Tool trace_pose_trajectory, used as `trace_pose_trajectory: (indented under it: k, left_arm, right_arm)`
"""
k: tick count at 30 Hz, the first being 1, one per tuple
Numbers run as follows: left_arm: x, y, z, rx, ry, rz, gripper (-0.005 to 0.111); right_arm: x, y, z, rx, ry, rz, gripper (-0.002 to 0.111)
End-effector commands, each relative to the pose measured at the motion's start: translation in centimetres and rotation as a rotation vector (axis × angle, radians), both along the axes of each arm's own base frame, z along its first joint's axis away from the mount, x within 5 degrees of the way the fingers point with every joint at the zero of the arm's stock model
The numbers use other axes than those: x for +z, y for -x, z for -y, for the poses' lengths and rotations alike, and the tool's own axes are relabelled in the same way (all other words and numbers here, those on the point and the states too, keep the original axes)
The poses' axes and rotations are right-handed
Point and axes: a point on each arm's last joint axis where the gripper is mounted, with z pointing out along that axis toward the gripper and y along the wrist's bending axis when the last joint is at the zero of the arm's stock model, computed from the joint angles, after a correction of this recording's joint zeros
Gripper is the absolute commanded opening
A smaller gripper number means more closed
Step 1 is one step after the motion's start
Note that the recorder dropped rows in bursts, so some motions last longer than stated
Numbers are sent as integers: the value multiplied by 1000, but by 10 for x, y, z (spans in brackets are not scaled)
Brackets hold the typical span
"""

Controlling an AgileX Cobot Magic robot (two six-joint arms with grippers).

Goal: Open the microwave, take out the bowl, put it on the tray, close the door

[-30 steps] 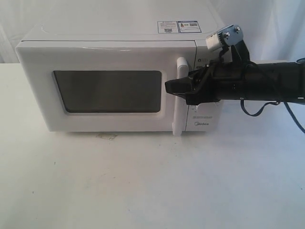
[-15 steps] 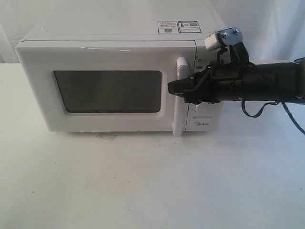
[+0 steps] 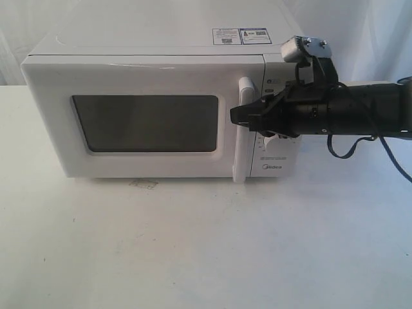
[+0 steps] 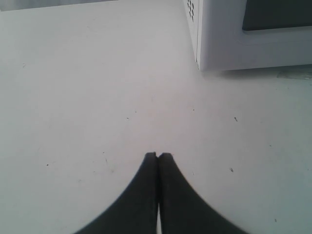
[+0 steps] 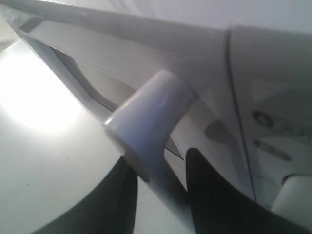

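- The right gripper [image 5: 161,160] has its two dark fingers [image 5: 209,197] parted, one on each side of the handle [image 5: 148,122]. The white bar runs through the gap between them.
- Both fingers sit close against the bar. I cannot tell whether they are pressing on it or only flanking it.
- Just behind the fingertips is the door [image 3: 145,77]. It is shut and sits flush with the front of the microwave [image 3: 161,46].
- Beyond the fingertips, on the far side of the handle, is the door's dark window [image 3: 145,123]. Nothing can be made out behind it.
- Behind the fingers, on the wrist side, is the control panel [image 3: 278,166], mostly covered by the arm.
- Above the fingers and further back are two stickers [image 3: 241,35] on the oven's top.
- Below the fingers, the white table [image 3: 193,244] spreads out in front of the oven.
- The left gripper [image 4: 158,155] is well away from the handle. Its fingers [image 4: 141,200] are pressed together tip to tip and hold nothing.
- It hangs over bare table, with a lower corner of the oven ahead of its tips.
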Motion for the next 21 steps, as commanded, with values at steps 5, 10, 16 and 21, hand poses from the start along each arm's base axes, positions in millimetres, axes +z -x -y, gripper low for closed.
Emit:
trace_pose_trajectory:
  k: [5,10,16,21]
  left_arm:
    - [-1,0,0,2,3,-3,0]
    - [-1,0,0,2,3,-3,0]
    - [-1,0,0,2,3,-3,0]
    - [-1,0,0,2,3,-3,0]
  right_arm:
    - [1,-8,-7,122,-68,80,0]
    - [5,3,-14,241,-166,94,0]
    - [12,16,-30,382,-241,107,0]
    - [13,24,-42,460,-256,103,0]
